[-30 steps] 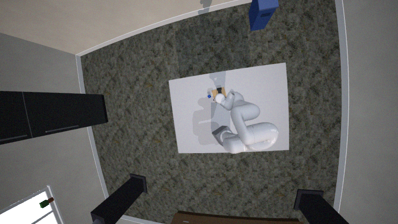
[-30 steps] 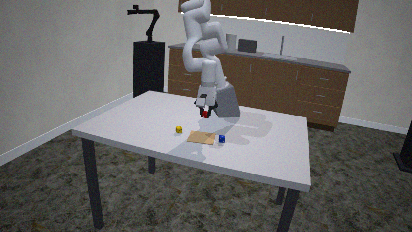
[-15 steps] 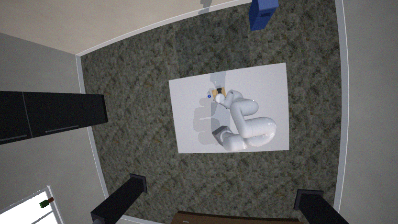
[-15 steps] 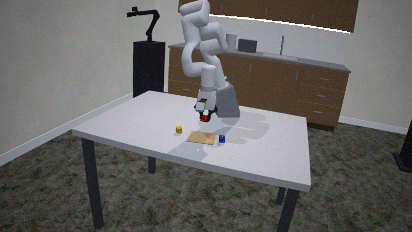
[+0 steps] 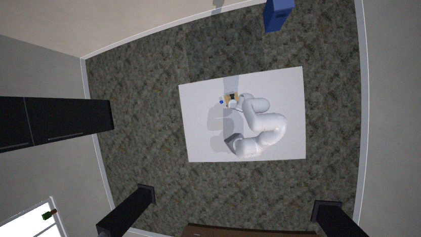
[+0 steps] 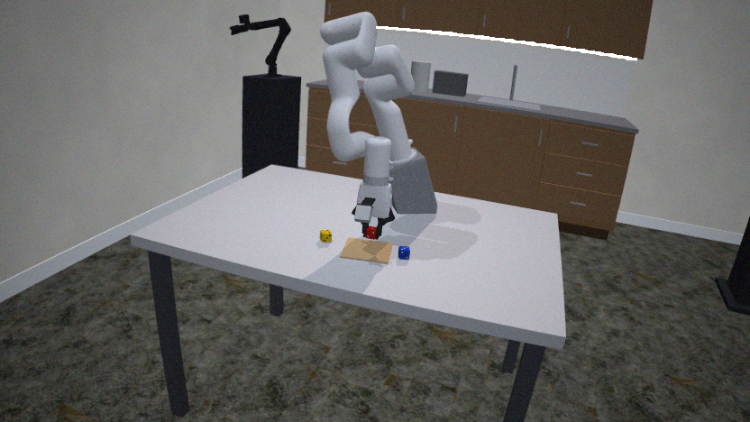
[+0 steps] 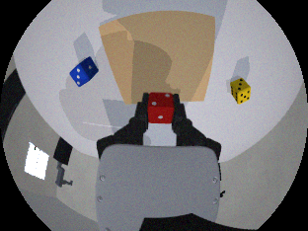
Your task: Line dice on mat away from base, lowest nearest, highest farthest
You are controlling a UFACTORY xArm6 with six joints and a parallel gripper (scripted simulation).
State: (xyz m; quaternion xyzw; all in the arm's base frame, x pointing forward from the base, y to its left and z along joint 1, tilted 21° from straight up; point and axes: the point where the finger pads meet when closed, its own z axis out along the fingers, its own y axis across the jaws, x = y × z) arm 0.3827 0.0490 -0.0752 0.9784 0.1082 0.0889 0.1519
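My gripper [image 6: 371,229] is shut on the red die [image 6: 370,232], which also shows in the wrist view [image 7: 161,108]. It holds the die low over the edge of the tan mat [image 6: 366,250] that faces the robot's base. The mat fills the upper middle of the wrist view [image 7: 161,54] and shows partly under the arm from above [image 5: 227,97]. The yellow die [image 6: 325,235] [image 7: 241,91] lies on the table left of the mat, apart from it. The blue die [image 6: 404,252] [image 7: 83,71] [image 5: 220,101] lies on the table just right of the mat.
The robot's grey base [image 6: 413,186] stands on the white table behind the mat. The table's front edge [image 6: 335,298] is a short way past the mat. A black pedestal with a second arm [image 6: 270,120] stands behind the table on the left.
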